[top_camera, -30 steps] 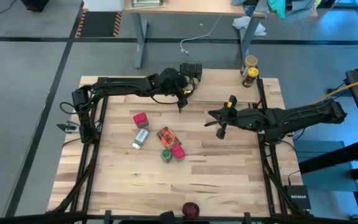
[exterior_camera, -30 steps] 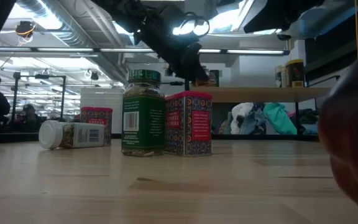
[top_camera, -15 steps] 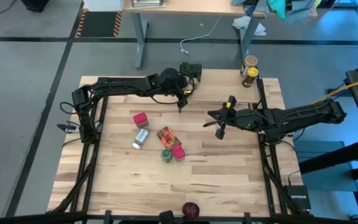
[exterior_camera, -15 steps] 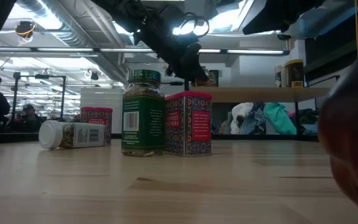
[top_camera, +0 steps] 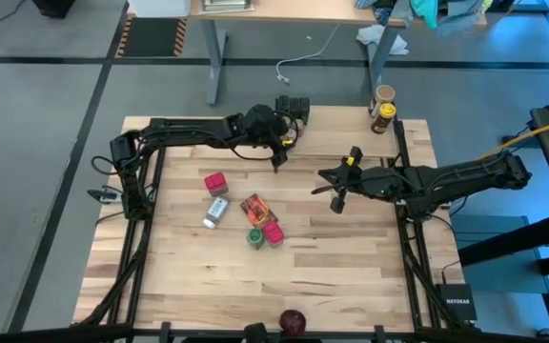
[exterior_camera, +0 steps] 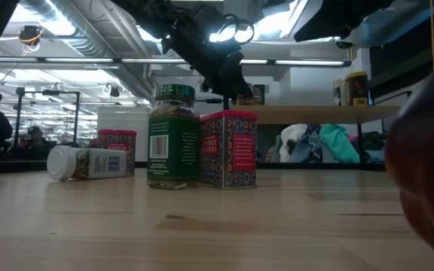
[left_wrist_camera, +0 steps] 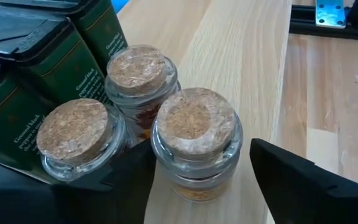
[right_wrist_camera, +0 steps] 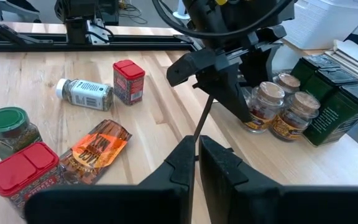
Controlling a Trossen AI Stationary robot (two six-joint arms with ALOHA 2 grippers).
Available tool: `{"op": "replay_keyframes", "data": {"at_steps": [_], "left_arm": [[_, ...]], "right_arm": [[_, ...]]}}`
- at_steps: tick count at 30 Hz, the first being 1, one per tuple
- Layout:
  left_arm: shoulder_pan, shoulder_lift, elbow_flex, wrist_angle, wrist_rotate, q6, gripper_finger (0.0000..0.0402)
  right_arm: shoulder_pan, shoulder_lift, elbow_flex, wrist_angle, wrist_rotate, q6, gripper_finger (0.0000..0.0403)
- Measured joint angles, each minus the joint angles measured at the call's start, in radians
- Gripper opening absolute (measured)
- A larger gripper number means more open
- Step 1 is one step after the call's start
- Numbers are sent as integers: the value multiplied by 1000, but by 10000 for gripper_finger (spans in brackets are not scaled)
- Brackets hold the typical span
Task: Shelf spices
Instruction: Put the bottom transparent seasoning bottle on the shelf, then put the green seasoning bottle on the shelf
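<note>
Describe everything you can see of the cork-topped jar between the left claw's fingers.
The cork-topped jar is a small clear glass jar with a round tan cork stopper and orange-brown spice inside. It stands upright on a light-wood board, close beside two similar jars and dark green tins. The left claw is open around it, fingers not yet touching.

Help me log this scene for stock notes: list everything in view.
Cork-topped jars: three, clear glass, on the shelf.
Tins: at least three, dark green, on the shelf.
Boxes: two, pink-red, mid table.
Bottle: one, white-capped, lying down.
Green-lidded jar: one, beside a box.
Packet: one, orange-red, flat.
Corner jars: two, far right corner.
Round thing: one, dark red, near edge.
Left gripper: open, astride a cork-topped jar.
Right gripper: shut, over mid table.
</note>
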Motion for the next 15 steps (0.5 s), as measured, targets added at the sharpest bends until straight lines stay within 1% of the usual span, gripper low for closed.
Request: {"op": "replay_keyframes", "data": {"at_steps": [4,10,15], "left_arm": [[0,-27,-4,-14,-4,-3,253],[-6,-90,-6,-31,-55,5,252],[-8,-155,-5,-50,-59,8,252]], "right_arm": [[0,0,0,0,0,0,28],[0,0,0,9,0,0,28],[0,0,0,9,0,0,28]]}}
